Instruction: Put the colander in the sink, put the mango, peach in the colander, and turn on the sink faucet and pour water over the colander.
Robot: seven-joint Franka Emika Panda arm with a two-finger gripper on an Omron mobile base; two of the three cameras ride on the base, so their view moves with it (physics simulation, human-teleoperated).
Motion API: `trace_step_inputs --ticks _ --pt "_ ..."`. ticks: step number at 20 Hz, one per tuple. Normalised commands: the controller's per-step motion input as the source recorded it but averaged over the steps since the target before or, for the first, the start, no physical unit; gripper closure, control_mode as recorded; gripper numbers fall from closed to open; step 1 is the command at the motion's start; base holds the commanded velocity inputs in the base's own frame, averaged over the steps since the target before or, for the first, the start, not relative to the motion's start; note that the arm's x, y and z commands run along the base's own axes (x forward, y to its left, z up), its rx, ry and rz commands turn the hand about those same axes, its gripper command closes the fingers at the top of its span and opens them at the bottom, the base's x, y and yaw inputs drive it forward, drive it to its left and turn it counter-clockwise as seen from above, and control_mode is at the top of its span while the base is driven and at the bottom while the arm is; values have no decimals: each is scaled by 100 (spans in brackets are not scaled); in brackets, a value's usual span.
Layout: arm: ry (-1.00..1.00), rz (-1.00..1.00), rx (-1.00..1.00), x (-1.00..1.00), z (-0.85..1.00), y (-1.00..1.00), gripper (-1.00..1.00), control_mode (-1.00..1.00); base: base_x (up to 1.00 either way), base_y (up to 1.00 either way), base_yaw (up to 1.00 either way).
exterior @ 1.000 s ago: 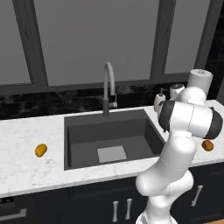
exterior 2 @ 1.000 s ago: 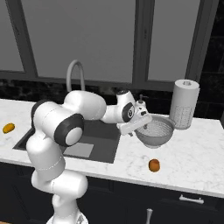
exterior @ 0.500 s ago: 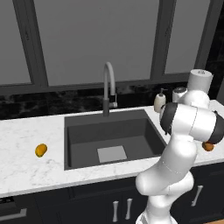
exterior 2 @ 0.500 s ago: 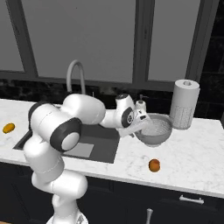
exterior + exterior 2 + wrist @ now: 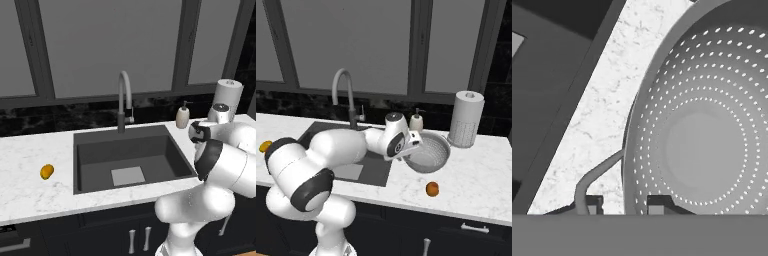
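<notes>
One mango [image 5: 46,171] is lying on the counter left of the empty sink [image 5: 131,155], with the faucet [image 5: 124,100] rising at its far edge. From the right base view, the colander [image 5: 428,153] is sitting right of the sink, the peach [image 5: 432,189] nearer. In the hand view, the gripper [image 5: 625,204] is pinching the colander's rim, one finger inside, one outside. It is probably light, stiff and slick, so a rim grip may tilt.

This is a kitchen: a white marble counter [image 5: 30,150] holds a dark sink [image 5: 130,160] with a gooseneck faucet [image 5: 124,100], a soap dispenser [image 5: 416,121], a paper towel roll [image 5: 466,119], above dark cabinets [image 5: 100,232].
</notes>
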Motion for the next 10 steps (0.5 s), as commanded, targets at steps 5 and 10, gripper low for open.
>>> trace_step_inputs --ticks 5,10 --pt "7 3 11 -38 54 50 100 -100 0 0 0" --pt "1 13 0 -14 45 71 100 -100 0 0 0"
